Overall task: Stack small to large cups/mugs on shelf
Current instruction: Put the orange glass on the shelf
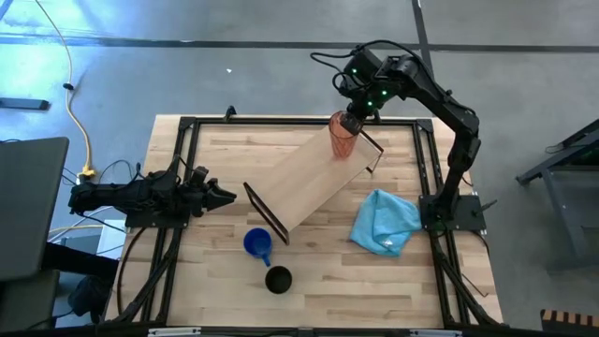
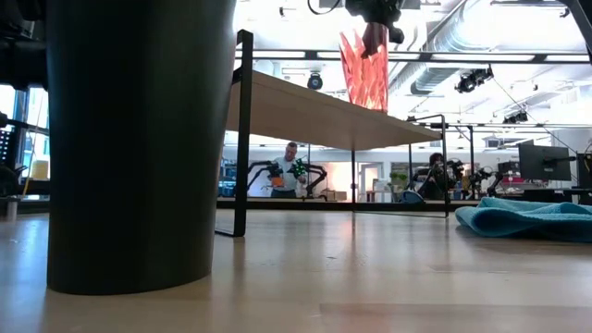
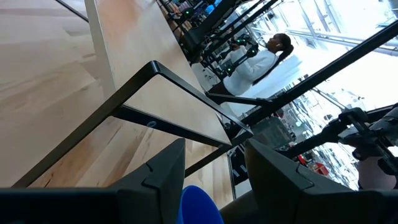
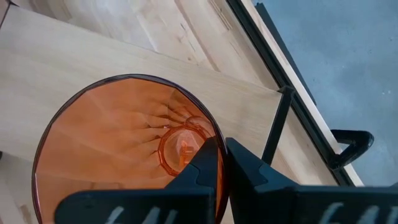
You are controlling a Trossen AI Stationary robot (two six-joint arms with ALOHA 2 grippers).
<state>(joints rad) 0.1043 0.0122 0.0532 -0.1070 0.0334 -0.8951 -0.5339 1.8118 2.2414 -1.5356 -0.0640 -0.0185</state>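
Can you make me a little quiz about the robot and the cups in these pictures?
1. True or false: the right gripper is pinching the rim of the orange tumbler above the shelf.
2. Which cup stands nearest the table's front edge? A) blue mug B) black cup C) orange tumbler
3. Fill in: the soft thing lying beside the shelf, on the right arm's side, is a light blue ____.

Key
1. True. Its fingers are shut on the tumbler's wall.
2. B. The blue mug sits just behind it, and the left gripper waits open at the left side of the table.
3. cloth
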